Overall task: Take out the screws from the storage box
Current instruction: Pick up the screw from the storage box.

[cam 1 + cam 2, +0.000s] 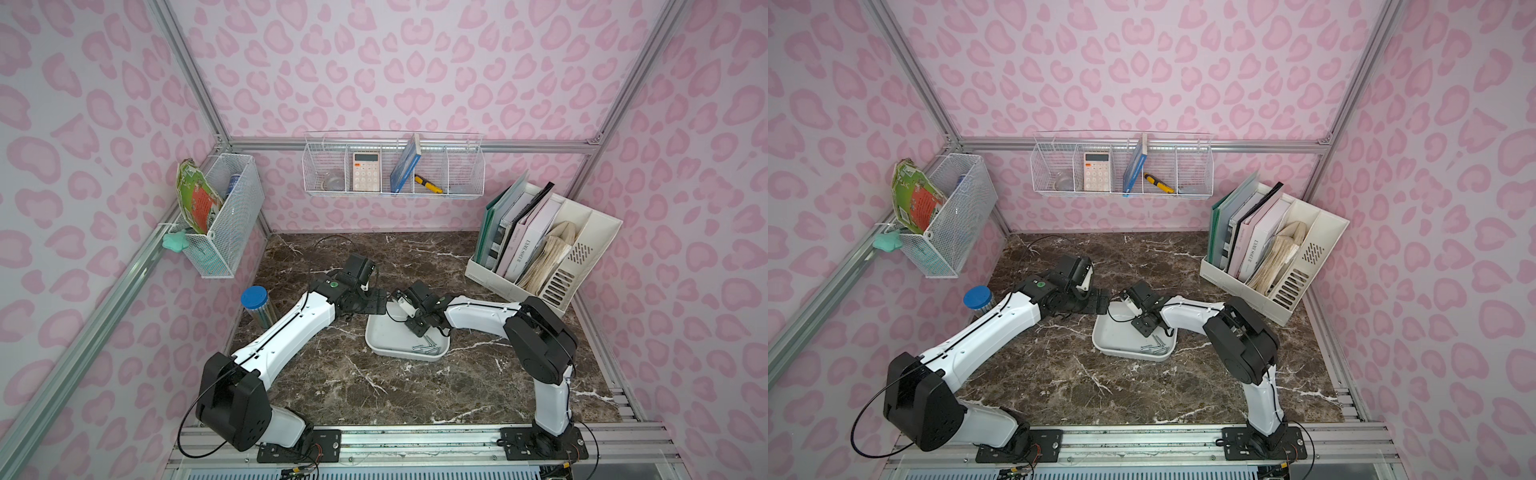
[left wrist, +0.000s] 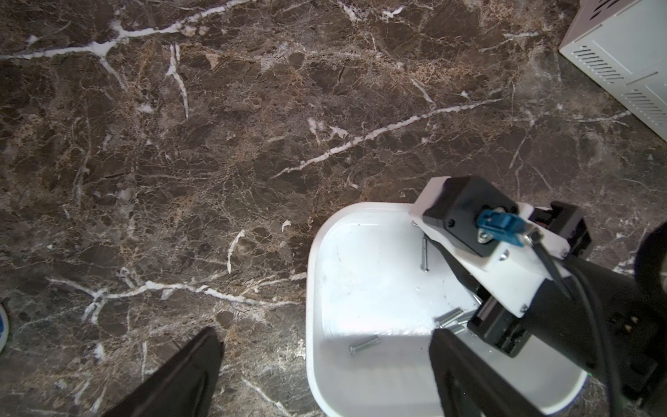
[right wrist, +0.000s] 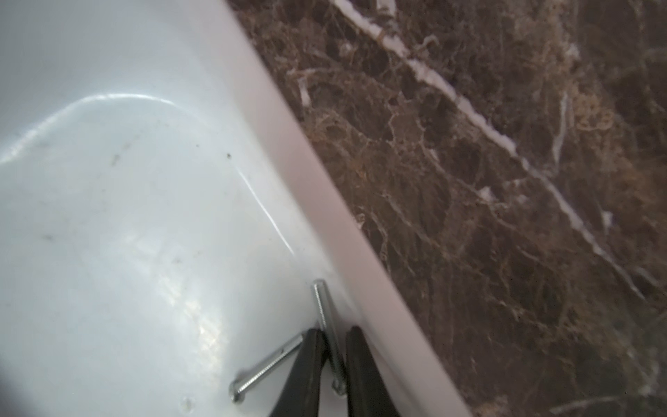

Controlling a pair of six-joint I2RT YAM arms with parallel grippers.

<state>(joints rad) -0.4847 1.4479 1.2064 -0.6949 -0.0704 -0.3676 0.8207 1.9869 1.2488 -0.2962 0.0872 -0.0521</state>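
1. The shallow white plastic storage box [image 1: 398, 355] with rounded corners and low walls sits near the middle of the dark brown marble-patterned table [image 1: 332, 386].
2. The small thin silver-grey metal screws [image 1: 426, 347] lie inside it, most of them bunched in its 5 o'clock corner in both top views.
3. The right gripper [image 3: 335, 330] dips into the box. Its black jaws stand narrow, one on either side of a single screw, with another lying just beside. They do not pinch it yet.
4. The left gripper [image 2: 325, 332] hangs at the box's 10 o'clock corner, jaws spread wide, holding nothing.
5. A blue-lidded clear cylindrical jar [image 1: 254, 296] stands at the table's 9 o'clock edge, and a cream slotted file organiser [image 1: 598, 232] at 2 o'clock.
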